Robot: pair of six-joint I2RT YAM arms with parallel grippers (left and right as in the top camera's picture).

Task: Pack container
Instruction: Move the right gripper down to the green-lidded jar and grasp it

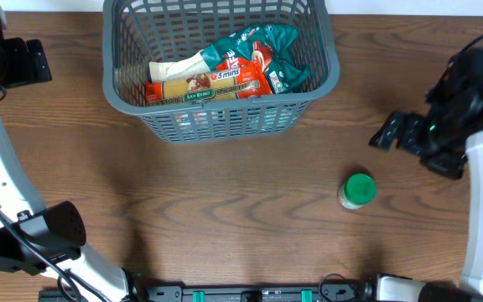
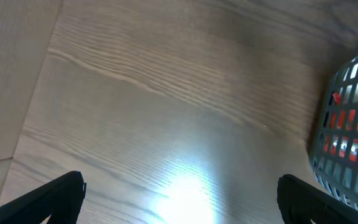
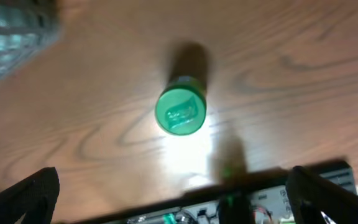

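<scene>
The dark grey slotted container (image 1: 225, 126) stands at the back middle of the table. It holds a pasta packet (image 1: 193, 91) and red and teal food packets (image 1: 258, 63). A small jar with a green lid (image 1: 358, 190) stands upright on the wood at the right. It shows from above in the right wrist view (image 3: 180, 112). My right gripper (image 1: 388, 132) is open and empty, above the table to the upper right of the jar. My left gripper (image 2: 179, 199) is open and empty over bare wood, with the container's corner (image 2: 347, 124) at its right.
The table's front edge with a black rail and electronics (image 3: 241, 199) lies just past the jar in the right wrist view. The left arm's base (image 1: 32, 239) sits at the front left. The right arm (image 1: 476, 101) stands at the far right.
</scene>
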